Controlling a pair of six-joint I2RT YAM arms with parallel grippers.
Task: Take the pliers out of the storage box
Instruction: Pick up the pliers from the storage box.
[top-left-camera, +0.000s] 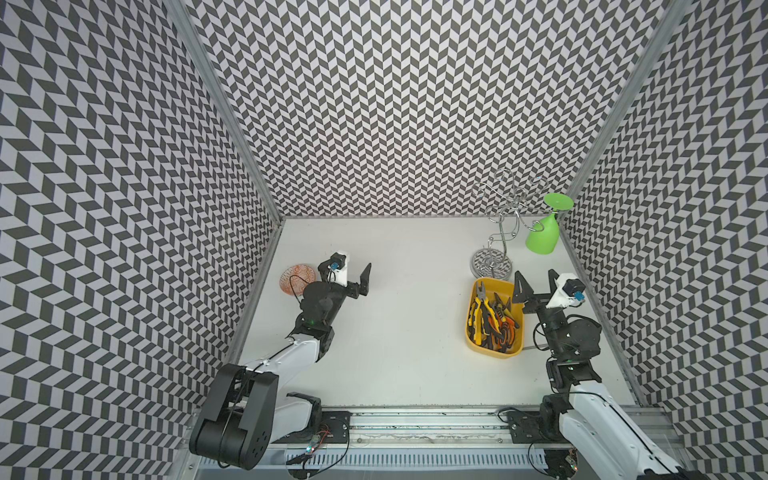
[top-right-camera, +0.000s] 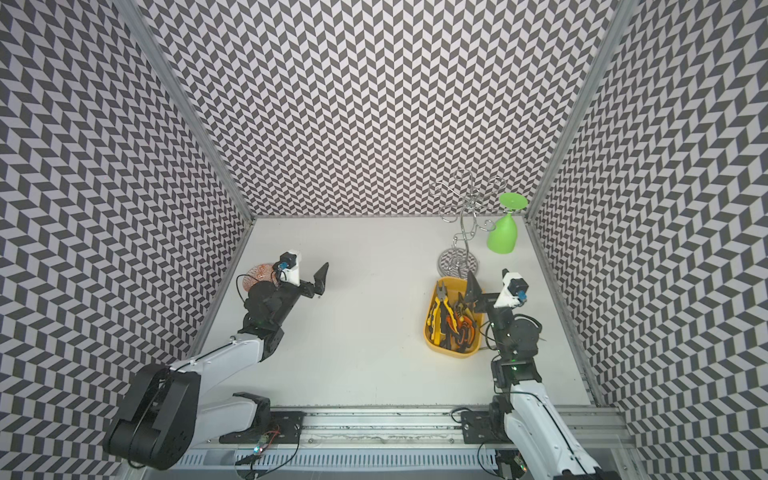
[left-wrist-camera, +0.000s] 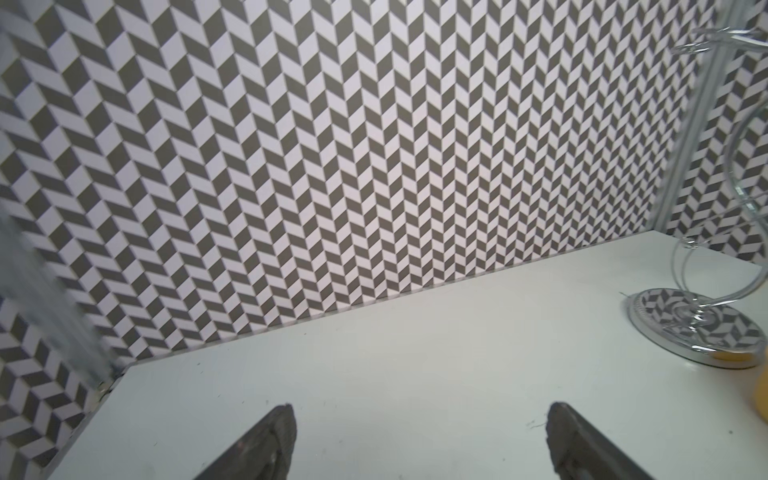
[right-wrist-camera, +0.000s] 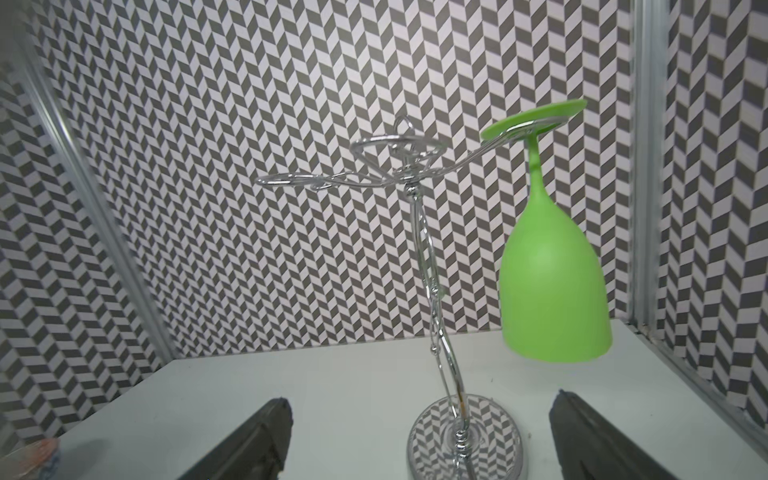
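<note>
The yellow storage box (top-left-camera: 489, 352) (top-right-camera: 446, 351) sits on the right side of the white table in both top views. Several pliers (top-left-camera: 482, 309) (top-right-camera: 441, 309) with yellow-and-black and orange-and-black handles lie heaped inside it. My right gripper (top-left-camera: 536, 281) (top-right-camera: 488, 281) hovers open over the box's far right corner, with nothing between its fingers (right-wrist-camera: 266, 432). My left gripper (top-left-camera: 351, 275) (left-wrist-camera: 419, 411) is open and empty over bare table on the left, far from the box. The left wrist view shows only a yellow sliver of the box (left-wrist-camera: 763, 392).
A chrome glass rack (top-left-camera: 492, 264) (right-wrist-camera: 465, 436) stands just behind the box, and a green glass (top-left-camera: 541, 237) (right-wrist-camera: 552, 291) hangs upside down from it. A round orange-patterned bowl (top-left-camera: 296, 279) (top-right-camera: 258, 272) sits by the left wall. Patterned walls enclose three sides.
</note>
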